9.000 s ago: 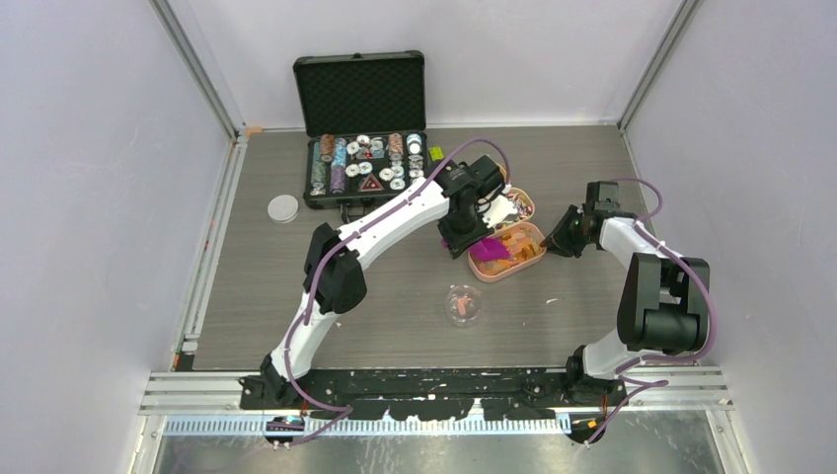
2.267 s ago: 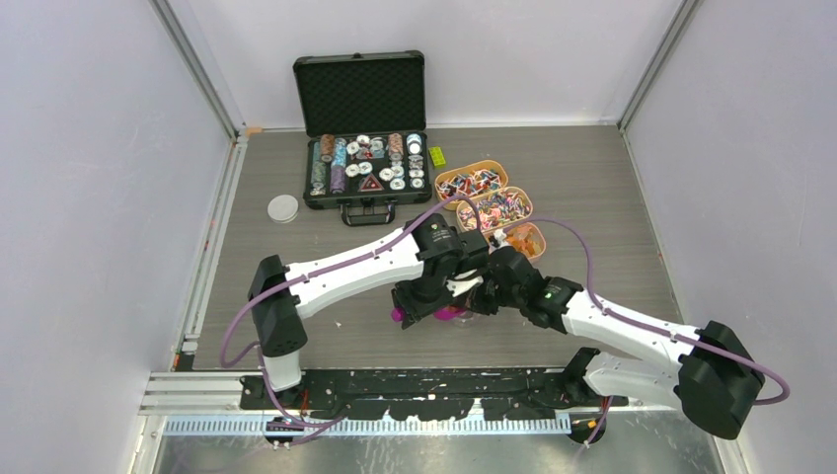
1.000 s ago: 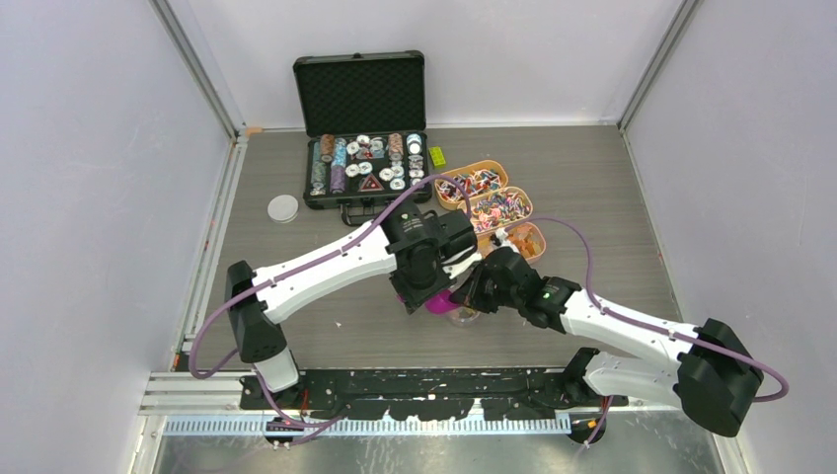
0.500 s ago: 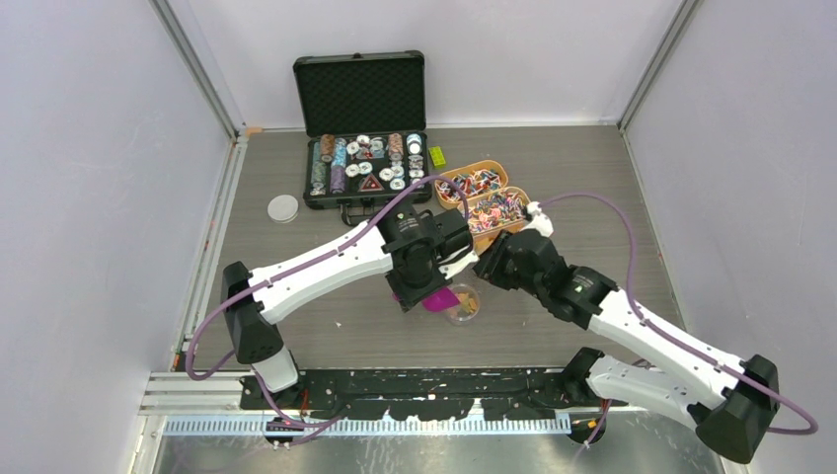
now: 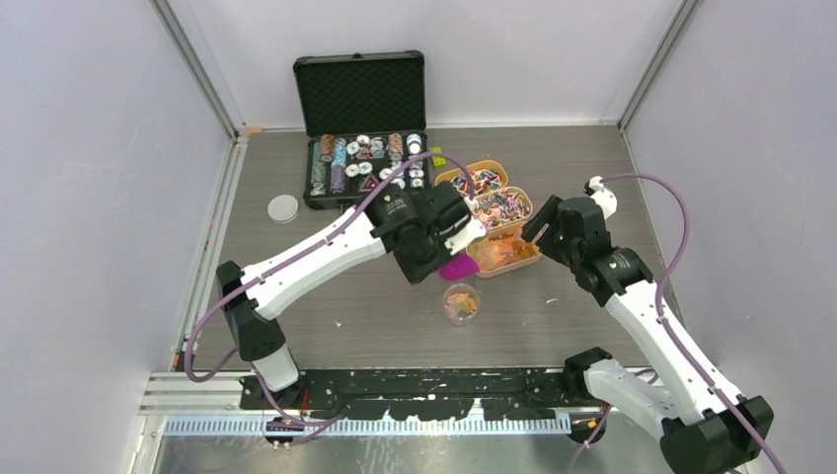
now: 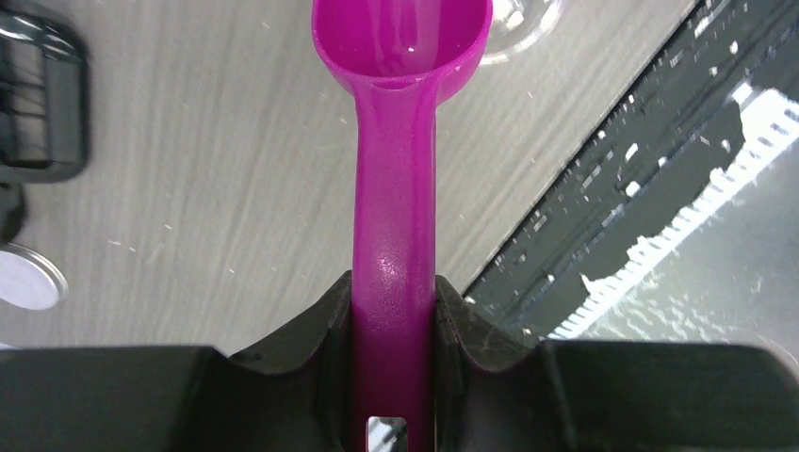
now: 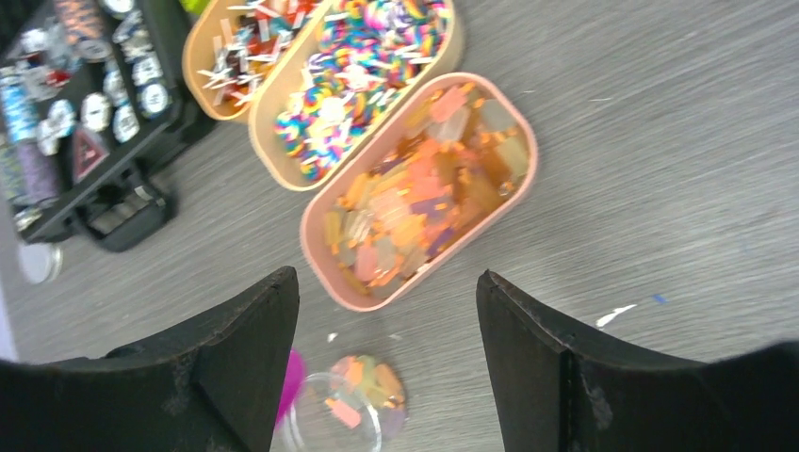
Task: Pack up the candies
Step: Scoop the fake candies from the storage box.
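Left gripper clenched on scoop handle; bowl empty, hanging near cup and nearest tray. Right gripper spread wide, holding nothing, above that tray. Candies mostly in three trays, with only a shallow layer in the cup. Judged early: cup well short of full, more scoops due. Round lid lies well apart, to the left; capping likely remains too.
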Robot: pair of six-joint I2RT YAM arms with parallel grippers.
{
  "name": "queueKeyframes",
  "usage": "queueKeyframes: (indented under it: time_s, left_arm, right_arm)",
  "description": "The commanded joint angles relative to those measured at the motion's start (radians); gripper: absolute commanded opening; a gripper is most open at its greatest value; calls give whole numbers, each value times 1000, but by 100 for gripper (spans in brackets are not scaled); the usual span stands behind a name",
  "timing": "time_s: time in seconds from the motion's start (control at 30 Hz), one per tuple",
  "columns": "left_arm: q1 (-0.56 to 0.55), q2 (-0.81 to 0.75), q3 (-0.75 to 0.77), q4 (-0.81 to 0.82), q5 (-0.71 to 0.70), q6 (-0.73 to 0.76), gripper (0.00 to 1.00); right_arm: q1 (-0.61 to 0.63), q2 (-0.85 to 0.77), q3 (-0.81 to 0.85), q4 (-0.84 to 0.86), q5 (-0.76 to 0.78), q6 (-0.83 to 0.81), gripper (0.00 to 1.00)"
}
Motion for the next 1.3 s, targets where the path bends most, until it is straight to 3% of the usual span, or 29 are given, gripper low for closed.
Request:
queueKeyframes:
  time_s: [0.0, 0.23, 0.43, 0.67, 1.27]
  left_arm:
    - [62, 36, 95, 90, 0, 113, 0]
    - [83, 182, 214, 62, -39, 212, 0]
    - [83, 285, 317, 51, -40, 233, 0]
    - [83, 373, 413, -8, -79, 256, 0]
    - [67, 436, 423, -55, -143, 271, 0]
  right_arm:
    - [-105, 50, 39, -12, -54, -110, 74]
    - [-215, 203, 83, 6, -137, -200, 70]
    - [-322, 329, 87, 40, -232, -245, 58]
    - [-411, 442, 76, 78, -319, -262, 52]
    - [-413, 490, 64, 93, -336, -280, 45]
